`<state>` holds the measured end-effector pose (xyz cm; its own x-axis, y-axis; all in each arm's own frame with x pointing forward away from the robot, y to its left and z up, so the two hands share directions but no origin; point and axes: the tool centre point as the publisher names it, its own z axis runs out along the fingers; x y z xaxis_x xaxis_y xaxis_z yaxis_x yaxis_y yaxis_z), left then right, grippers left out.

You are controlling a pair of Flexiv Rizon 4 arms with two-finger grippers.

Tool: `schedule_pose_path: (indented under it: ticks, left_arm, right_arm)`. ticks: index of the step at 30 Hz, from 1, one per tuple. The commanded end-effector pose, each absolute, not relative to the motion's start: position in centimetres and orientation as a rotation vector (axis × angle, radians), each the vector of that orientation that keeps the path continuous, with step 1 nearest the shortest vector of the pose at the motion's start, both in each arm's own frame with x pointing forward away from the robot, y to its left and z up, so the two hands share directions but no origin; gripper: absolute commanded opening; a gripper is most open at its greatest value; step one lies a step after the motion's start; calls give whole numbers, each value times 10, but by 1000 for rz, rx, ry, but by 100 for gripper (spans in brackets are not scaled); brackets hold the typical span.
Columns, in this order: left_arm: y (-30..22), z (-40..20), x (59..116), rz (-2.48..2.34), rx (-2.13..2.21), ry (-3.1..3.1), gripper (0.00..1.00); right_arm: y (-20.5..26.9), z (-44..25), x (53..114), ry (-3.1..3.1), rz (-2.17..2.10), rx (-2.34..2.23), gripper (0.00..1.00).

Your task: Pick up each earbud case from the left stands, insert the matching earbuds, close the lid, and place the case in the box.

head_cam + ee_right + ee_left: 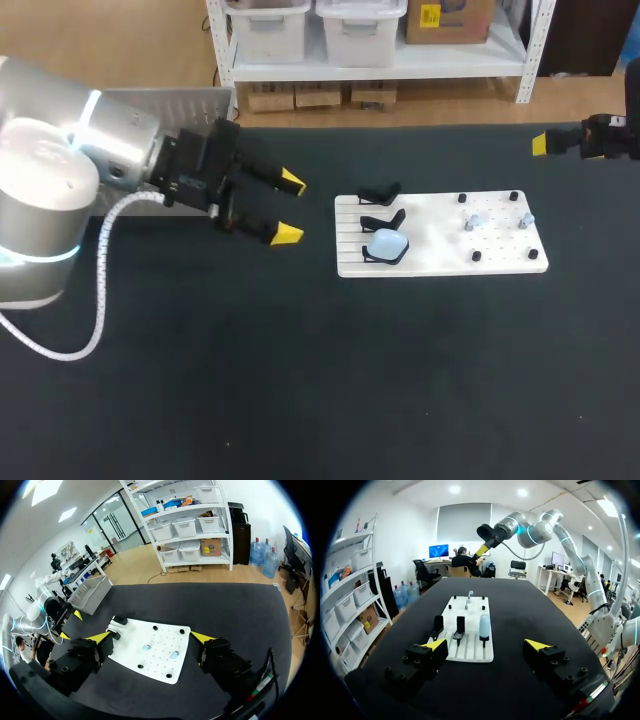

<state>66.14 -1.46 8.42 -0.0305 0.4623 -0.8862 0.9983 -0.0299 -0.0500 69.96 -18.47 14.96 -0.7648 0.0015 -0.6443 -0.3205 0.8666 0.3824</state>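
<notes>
A light-blue earbud case sits on the nearest of three black stands at the left end of a white board. The other two stands are empty. Two small earbuds rest among black pegs on the board's right half. My left gripper hovers open, left of the board, with nothing between its fingers. In the left wrist view the case stands ahead of the left gripper. My right gripper is open above the table's far right; the earbuds lie ahead of it.
A grey plastic box stands at the table's back left, behind my left arm; the right wrist view shows this box beyond the board. Black tabletop surrounds the board on all sides.
</notes>
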Motion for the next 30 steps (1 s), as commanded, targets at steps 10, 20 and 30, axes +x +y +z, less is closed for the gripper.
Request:
schedule_pose_path:
  ticks: [10, 20, 30]
  left_arm:
    - [-56, 58, 674, -1046, 1577, 1567, 100]
    - [-83, 43, 671, -1091, 1584, 1530, 100]
    - [-103, 30, 661, -1097, 1582, 1518, 100]
  right_arm:
    - [-185, 150, 699, 2372, 634, -230, 100]
    - [-185, 150, 699, 2372, 634, -230, 100]
    - [-185, 150, 699, 2372, 634, -230, 100]
